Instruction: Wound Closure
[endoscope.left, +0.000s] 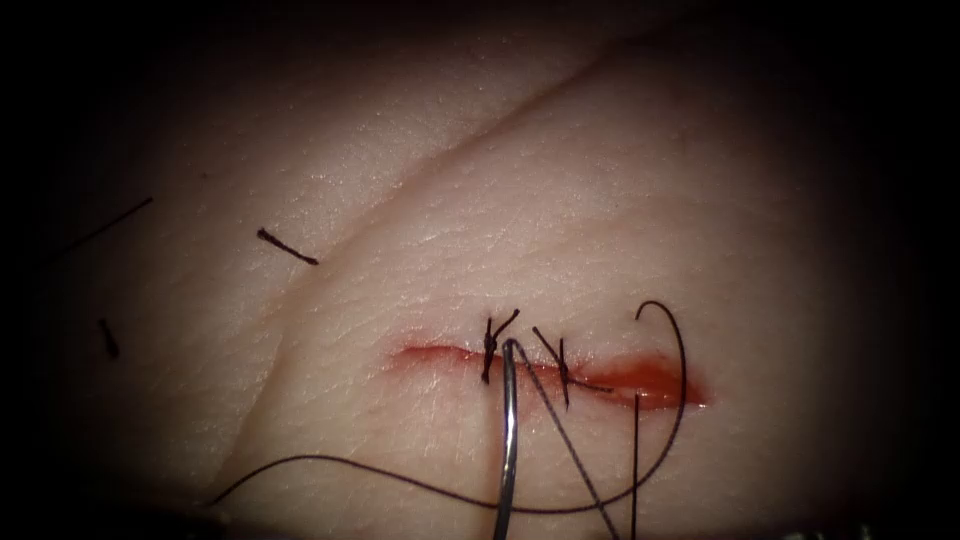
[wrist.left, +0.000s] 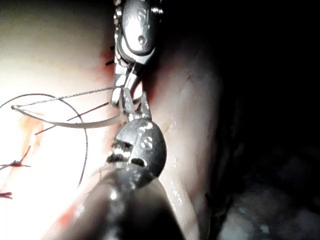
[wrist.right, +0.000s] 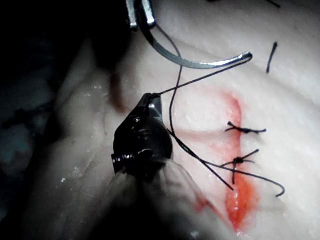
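Closest up, in the left wrist view, the left arm's tool (wrist.left: 135, 106) is clamped on the needle (endoscope.left: 509, 430), near the end far from the thread. Just beside it, the right arm's tool (wrist.right: 155, 102) pinches the thread (endoscope.left: 400, 480) a little way from where it joins the needle. At the bottom middle of the endoscope view the needle rises like a thin silver stick. Its thread end stops right over the cut (endoscope.left: 450, 355). It looks lifted off the tissue (endoscope.left: 600, 200), not stuck in it. Dark thread swoops across the bottom of the frame and curls up in a big loop at the right end of the cut. I cannot tell if it goes through the tissue there. In the middle of the frame, two knots sit on the cut, the left knot (endoscope.left: 488, 350) and the right knot (endoscope.left: 562, 372). So two stitches look done. The cut's right end holds red fluid (endoscope.left: 640, 385) and looks open, and the left end has no stitch, so more is left. Farther off, at the upper left, lie small cut ends of thread (endoscope.left: 287, 247).
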